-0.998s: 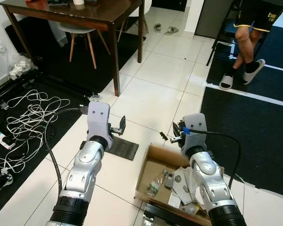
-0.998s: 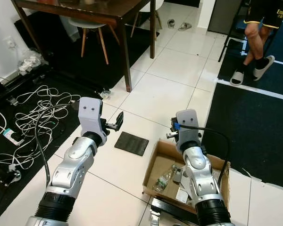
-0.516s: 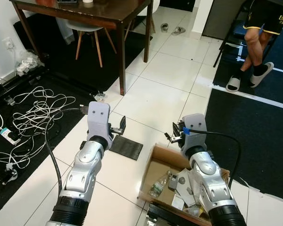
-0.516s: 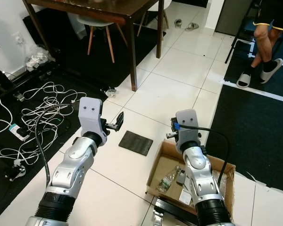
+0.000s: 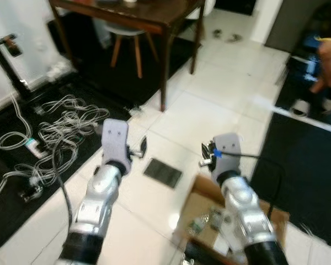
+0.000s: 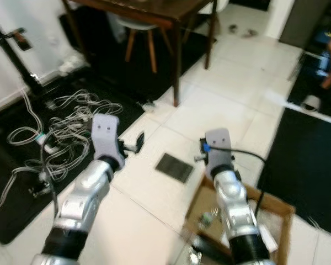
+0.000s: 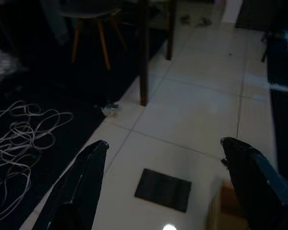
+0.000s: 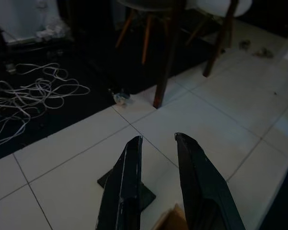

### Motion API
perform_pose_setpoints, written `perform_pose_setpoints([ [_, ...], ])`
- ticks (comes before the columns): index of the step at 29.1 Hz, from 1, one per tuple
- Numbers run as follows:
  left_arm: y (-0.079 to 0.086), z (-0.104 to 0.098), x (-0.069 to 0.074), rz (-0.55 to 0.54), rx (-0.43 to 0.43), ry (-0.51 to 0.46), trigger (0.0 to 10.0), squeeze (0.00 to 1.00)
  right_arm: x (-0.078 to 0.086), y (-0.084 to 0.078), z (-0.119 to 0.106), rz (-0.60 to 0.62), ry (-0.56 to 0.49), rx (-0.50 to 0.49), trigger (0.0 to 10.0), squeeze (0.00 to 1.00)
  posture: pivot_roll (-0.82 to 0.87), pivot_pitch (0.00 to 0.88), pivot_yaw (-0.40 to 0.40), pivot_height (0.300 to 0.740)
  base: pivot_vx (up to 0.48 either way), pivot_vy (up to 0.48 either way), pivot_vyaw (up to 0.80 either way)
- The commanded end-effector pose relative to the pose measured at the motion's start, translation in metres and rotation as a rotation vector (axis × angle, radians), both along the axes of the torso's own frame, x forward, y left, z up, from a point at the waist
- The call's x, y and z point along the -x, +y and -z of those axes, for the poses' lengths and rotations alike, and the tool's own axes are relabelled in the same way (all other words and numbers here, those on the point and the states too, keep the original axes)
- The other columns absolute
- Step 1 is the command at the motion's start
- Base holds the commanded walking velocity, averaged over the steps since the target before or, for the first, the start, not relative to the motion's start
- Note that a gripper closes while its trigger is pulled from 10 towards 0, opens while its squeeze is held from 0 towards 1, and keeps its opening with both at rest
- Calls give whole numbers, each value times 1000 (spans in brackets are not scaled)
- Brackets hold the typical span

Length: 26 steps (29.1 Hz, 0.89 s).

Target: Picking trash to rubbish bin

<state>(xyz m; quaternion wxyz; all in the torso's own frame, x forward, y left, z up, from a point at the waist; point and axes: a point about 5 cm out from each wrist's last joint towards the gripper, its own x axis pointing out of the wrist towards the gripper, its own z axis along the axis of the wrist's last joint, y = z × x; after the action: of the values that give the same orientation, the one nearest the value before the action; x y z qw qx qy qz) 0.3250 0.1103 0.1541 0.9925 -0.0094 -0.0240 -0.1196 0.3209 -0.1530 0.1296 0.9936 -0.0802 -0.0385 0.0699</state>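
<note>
A flat dark pad [image 5: 163,173] lies on the white tiles between my two arms. A small crumpled scrap [image 7: 108,109] sits by the wooden table's leg [image 5: 163,83]. An open cardboard box [image 6: 267,200] holding a plastic bottle [image 5: 197,223] and papers stands under my right arm. My left gripper [image 5: 137,149] is held above the floor, left of the pad; its fingers [image 7: 93,158] are spread wide and empty. My right gripper [image 5: 201,161] hovers over the box's far left corner, its fingers [image 8: 129,158] close together with nothing between them.
A dark wooden table [image 5: 154,14] with a white chair [image 5: 124,36] stands ahead. White cables [image 5: 60,118] sprawl on a black mat on the left, beside a black stand [image 5: 14,66]. A person's legs [image 5: 325,61] and a black carpet [image 5: 309,160] are on the right.
The camera has swung left and the picture is blurred: more of the cables and the stand show, the person sits nearer the right edge. Both arms keep their pose.
</note>
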Motion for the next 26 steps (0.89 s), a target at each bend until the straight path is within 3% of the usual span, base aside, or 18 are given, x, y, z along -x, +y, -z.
perform_pose_setpoints([
  [1, 4, 4, 2, -13, -8, 11, 10000, 0, 2, 4, 1, -11, 6, 2, 10000, 0, -36, 153, 16, 740, 0, 0, 800],
  [26, 3, 4, 2, -14, -7, 9, 10000, 0, 1, 4, 0, -14, 5, 1, 10000, 0, -36, 152, 15, 740, 0, 0, 800],
])
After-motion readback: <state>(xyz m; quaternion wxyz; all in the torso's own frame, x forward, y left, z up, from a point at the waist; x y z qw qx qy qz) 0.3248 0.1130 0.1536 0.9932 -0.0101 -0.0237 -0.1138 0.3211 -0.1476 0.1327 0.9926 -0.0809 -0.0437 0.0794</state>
